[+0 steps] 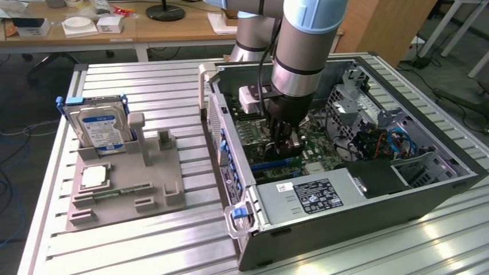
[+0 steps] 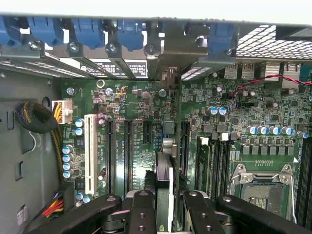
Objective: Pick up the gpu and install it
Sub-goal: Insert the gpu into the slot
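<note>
Exterior view's left: a grey fixture tray (image 1: 164,189) on the slatted metal table (image 1: 153,80). A hard drive (image 1: 98,129) with a blue-and-white label stands upright in the tray's rear slot, a square chip (image 1: 93,177) lies flat in front of it, and a RAM stick (image 1: 122,191) lies just beside the chip. Centre: an open computer case (image 1: 367,212) on its side, with the robot arm (image 1: 306,46) coming straight down into it. The gripper (image 1: 284,134) is low over the motherboard (image 1: 256,123). In the wrist view the gripper (image 2: 168,207) has its black fingers (image 2: 141,209) clamped on either face of the gpu (image 2: 165,180). The gpu is seen edge-on, standing upright over the motherboard (image 2: 131,97) among the long dark expansion slots. Its metal bracket end (image 2: 170,53) is up against the case's rear wall, between the blue slot clips (image 2: 87,31). Cannot tell whether the card's edge is fully seated in its slot. An empty CPU socket (image 2: 258,180) sits to one side of the card. Exterior view's right: the labelled power supply (image 1: 313,195) in the near corner, then a drive cage with a tangle of cables (image 1: 382,143).
</note>
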